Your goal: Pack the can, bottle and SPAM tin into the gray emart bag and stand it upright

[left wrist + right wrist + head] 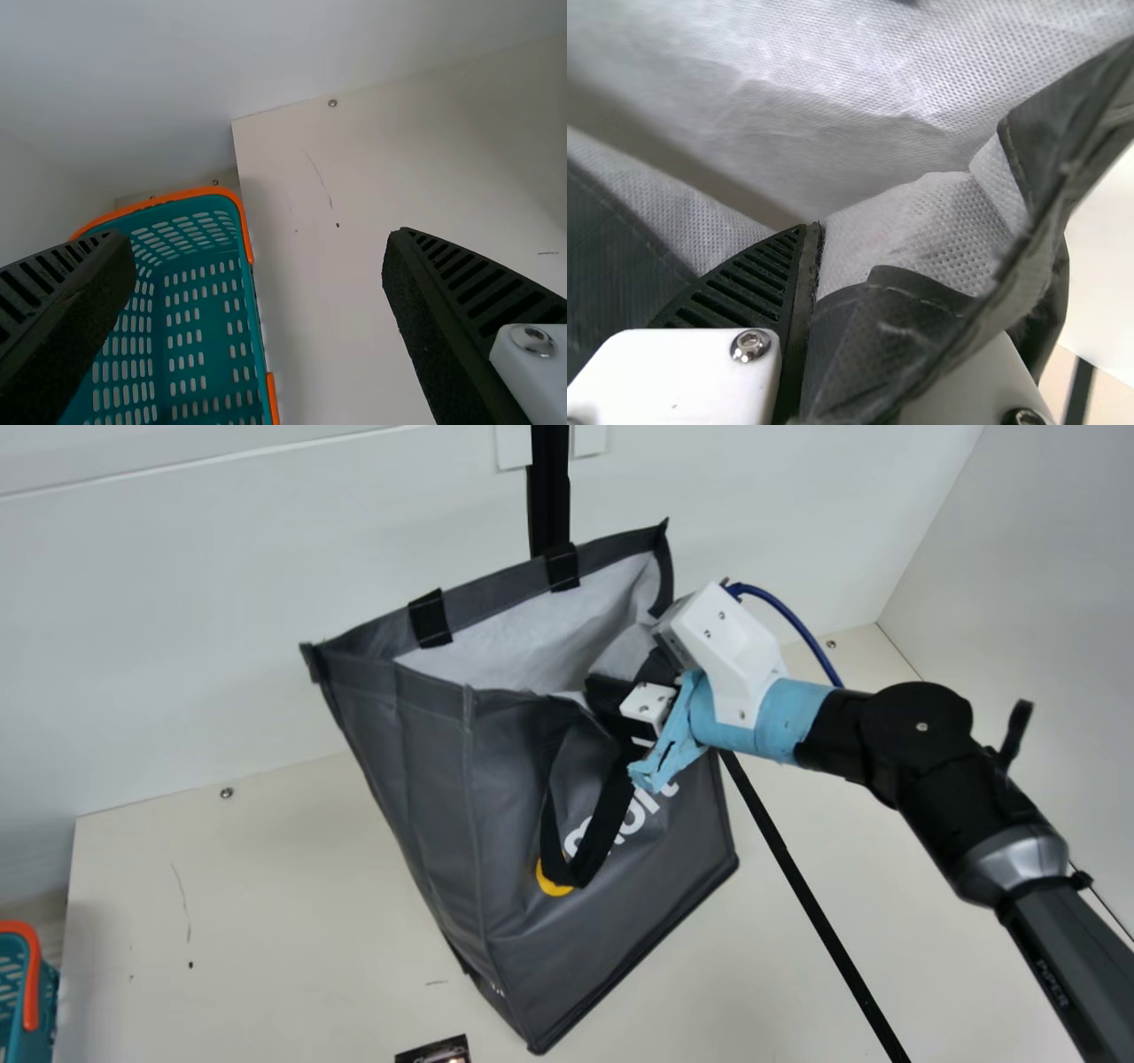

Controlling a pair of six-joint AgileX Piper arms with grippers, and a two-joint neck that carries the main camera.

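Near the centre of the cream table (292, 903), the gray emart bag (416, 779), a tall fabric shopper with a pale lining, leans askew with its mouth spread and its black strap handle (571, 875) hanging down the logo side; whether its base rests on the tabletop I cannot tell. The right gripper (613, 704) is clamped on the folded rim at the right of the mouth, one ribbed finger (749, 279) against the lining. At the left, the left gripper (261, 237) has its fingers wide apart with nothing between them, near the teal perforated basket with an orange rim (159, 204). Near the table's close edge, just left of the bag's near corner, lies a small dark printed item (434, 1051), too cut off to name. The step in hand looks like opening and steadying the bag, but how many of the goods are packed cannot be judged. The next move probably calls for keeping that rim pinched while the bag is squared onto its base, since letting go at this lean could fold the mouth or tip it over
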